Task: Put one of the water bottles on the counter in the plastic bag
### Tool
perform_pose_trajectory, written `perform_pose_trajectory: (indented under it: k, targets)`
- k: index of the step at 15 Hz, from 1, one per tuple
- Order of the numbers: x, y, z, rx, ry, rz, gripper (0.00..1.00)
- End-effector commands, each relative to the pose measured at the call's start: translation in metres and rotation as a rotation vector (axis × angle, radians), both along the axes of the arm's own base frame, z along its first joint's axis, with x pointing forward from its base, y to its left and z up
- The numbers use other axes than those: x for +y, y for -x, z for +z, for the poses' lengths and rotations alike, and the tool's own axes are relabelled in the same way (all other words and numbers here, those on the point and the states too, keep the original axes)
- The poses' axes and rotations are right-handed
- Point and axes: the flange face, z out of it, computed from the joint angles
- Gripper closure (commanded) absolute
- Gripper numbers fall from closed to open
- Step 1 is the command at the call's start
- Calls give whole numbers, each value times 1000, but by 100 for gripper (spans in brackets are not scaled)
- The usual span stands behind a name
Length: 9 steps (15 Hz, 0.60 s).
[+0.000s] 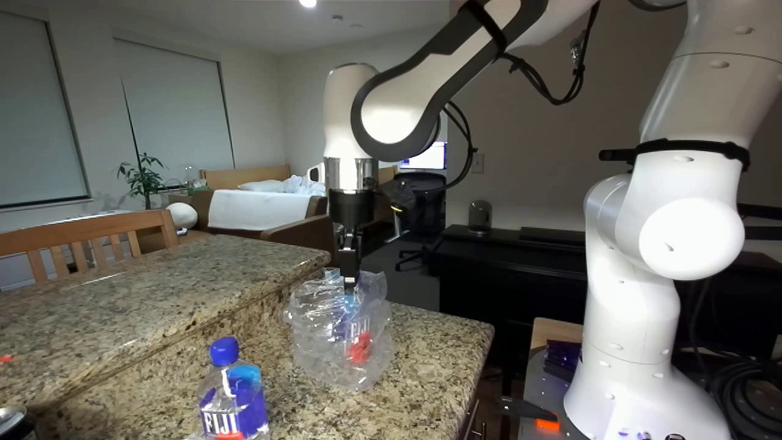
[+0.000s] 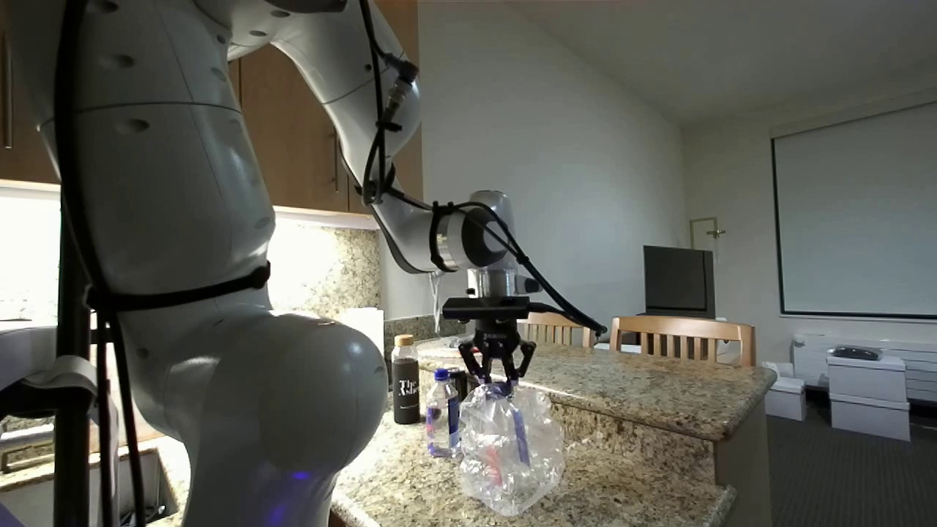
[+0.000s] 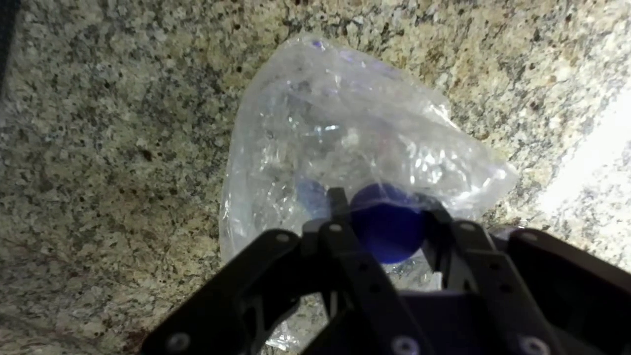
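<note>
A clear plastic bag (image 1: 305, 348) stands on the granite counter, and it also shows in the other views (image 2: 545, 446) (image 3: 271, 128). A FIJI water bottle (image 1: 359, 339) is seen through the bag's film and stands roughly upright inside it. Its blue cap (image 3: 389, 231) shows in the wrist view. My gripper (image 3: 384, 209) has a finger on each side of this cap, with bag film partly over the fingertips. The gripper also shows in both exterior views (image 1: 349, 282) (image 2: 499, 386). A second FIJI bottle (image 1: 234, 397) with a blue cap stands on the counter outside the bag (image 2: 442, 419).
A raised granite ledge (image 1: 201, 287) runs alongside the lower counter (image 1: 427, 354). A dark bottle with a wooden lid (image 2: 406, 384) and a black can (image 2: 459, 382) stand near the second bottle. Wooden chairs (image 2: 684, 337) are beyond the ledge.
</note>
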Motion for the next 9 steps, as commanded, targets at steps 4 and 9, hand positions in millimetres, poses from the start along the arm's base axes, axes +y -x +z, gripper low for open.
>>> perform_pose_trajectory:
  k: [4, 9]
  targets:
    - [-1, 2, -7, -13, 10, -15, 14]
    - [-1, 2, -4, -17, 9, -17, 0]
